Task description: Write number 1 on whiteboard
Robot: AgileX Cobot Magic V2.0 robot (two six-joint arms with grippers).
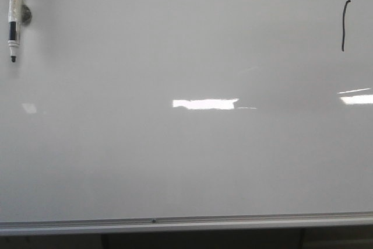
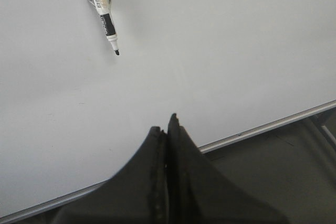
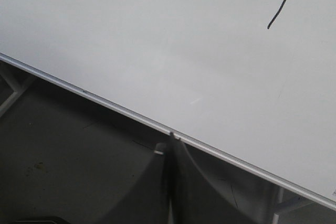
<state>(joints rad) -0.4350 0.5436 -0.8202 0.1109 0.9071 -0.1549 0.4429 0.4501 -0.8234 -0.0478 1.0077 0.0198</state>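
The whiteboard [image 1: 186,161] fills the front view, its silver rail along the bottom. The number 1 [image 1: 345,25] is a thin black stroke at the board's upper right; it also shows in the right wrist view [image 3: 286,1]. A white marker pen [image 1: 15,17] with a black cap sticks to the board at upper left, tip down, and shows in the left wrist view [image 2: 103,13]. My left gripper [image 2: 165,124] is shut and empty, away from the board, well below the pen. My right gripper [image 3: 170,140] is shut and empty near the rail. Neither gripper shows in the front view.
The board's rail [image 1: 186,223] runs along the bottom, with dark stand legs [image 1: 105,241] and dark floor beneath. Bright light reflections [image 1: 205,104] lie on the board's middle and right.
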